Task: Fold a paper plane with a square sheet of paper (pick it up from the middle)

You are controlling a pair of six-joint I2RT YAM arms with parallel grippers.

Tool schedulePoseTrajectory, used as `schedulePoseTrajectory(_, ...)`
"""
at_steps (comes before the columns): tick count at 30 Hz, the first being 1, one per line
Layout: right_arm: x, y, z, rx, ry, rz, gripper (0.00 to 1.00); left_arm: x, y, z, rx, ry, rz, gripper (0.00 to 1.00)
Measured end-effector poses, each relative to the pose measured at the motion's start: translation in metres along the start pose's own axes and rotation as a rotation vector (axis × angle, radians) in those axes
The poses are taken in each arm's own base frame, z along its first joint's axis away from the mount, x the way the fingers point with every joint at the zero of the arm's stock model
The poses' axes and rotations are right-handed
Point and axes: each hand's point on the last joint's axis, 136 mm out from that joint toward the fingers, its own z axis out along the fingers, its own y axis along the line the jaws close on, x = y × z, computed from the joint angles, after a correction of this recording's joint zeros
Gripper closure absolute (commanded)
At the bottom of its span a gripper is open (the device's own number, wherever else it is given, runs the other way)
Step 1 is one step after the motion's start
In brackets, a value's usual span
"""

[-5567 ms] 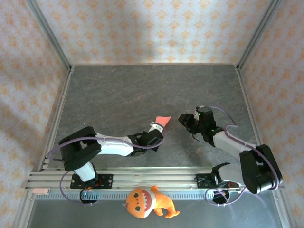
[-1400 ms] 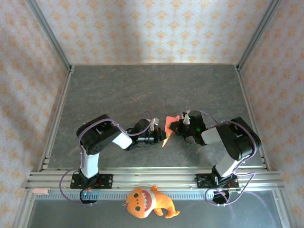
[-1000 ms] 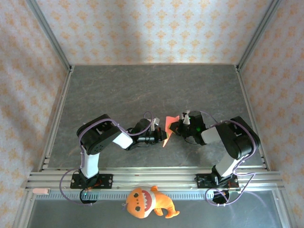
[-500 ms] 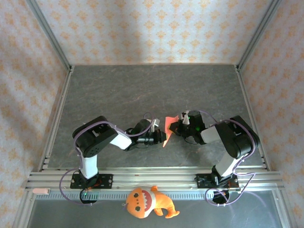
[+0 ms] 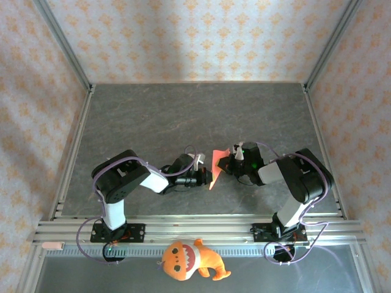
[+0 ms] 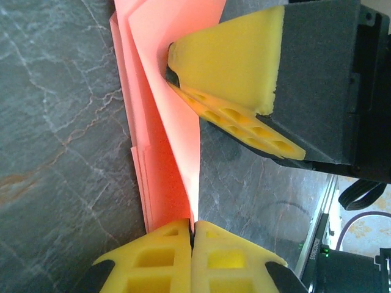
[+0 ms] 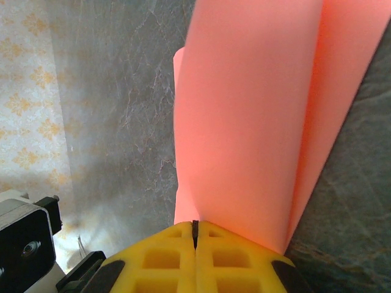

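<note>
Both tools are clamped on the square sheet of paper (image 5: pixel 215 159), which stands partly folded over the middle of the tabletop (image 5: pixel 153 116), between the arms. Your left tool (image 6: pixel 192 241) pinches one edge and your right tool (image 7: pixel 195 235) pinches another. Risks, as judged: drawing the tools apart could tear the thin sheet, twisting either wrist could set a stray crease, and a weak pinch could let an edge slip free.

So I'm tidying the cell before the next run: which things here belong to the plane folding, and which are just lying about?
In the job: square sheet of paper, partly folded; left gripper and right gripper, both pinching it.
Lying about: orange plush toy, near the arm bases.
</note>
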Motion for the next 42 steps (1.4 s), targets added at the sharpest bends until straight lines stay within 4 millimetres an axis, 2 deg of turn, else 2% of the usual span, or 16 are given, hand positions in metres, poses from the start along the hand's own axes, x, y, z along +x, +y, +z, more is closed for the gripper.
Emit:
schedulePoseTrajectory(5,0.0,0.0,0.0,0.002,-0.001,-0.004,0.98,0.009,-0.003,-0.014,-0.019,0.014,0.012,0.74)
schedulePoseTrajectory(7,0.0,0.0,0.0,0.002,-0.001,-0.007,0.98,0.01,-0.005,-0.023,-0.033,0.0,0.022,0.72)
schedulePoseTrajectory(9,0.0,0.0,0.0,0.002,-0.001,-0.007,0.99,0.004,-0.012,-0.033,-0.041,-0.036,0.032,0.75)
schedulePoseTrajectory(12,0.0,0.0,0.0,0.002,-0.001,-0.007,0.99,-0.011,-0.027,-0.047,-0.032,-0.103,0.053,0.86)
schedulePoseTrajectory(15,0.0,0.0,0.0,0.002,-0.001,-0.008,0.99,-0.017,-0.038,-0.051,-0.016,-0.124,0.077,0.92)
schedulePoseTrajectory(17,0.0,0.0,0.0,0.002,-0.001,-0.007,0.99,-0.02,-0.043,-0.046,-0.011,-0.109,0.085,0.96)
schedulePoseTrajectory(23,0.0,0.0,0.0,0.004,0.0,-0.006,0.99,-0.023,-0.054,-0.016,0.021,-0.03,0.098,0.99)
schedulePoseTrajectory(31,0.0,0.0,0.001,0.011,0.007,-0.007,0.99,-0.01,-0.039,0.01,0.012,0.078,0.072,1.0)
schedulePoseTrajectory(34,0.0,0.0,0.001,0.011,0.007,-0.007,0.99,-0.006,-0.028,0.013,-0.011,0.096,0.056,1.0)
schedulePoseTrajectory(42,0.0,0.0,0.001,0.011,0.007,-0.008,0.99,-0.002,-0.02,0.016,-0.024,0.11,0.047,1.0)
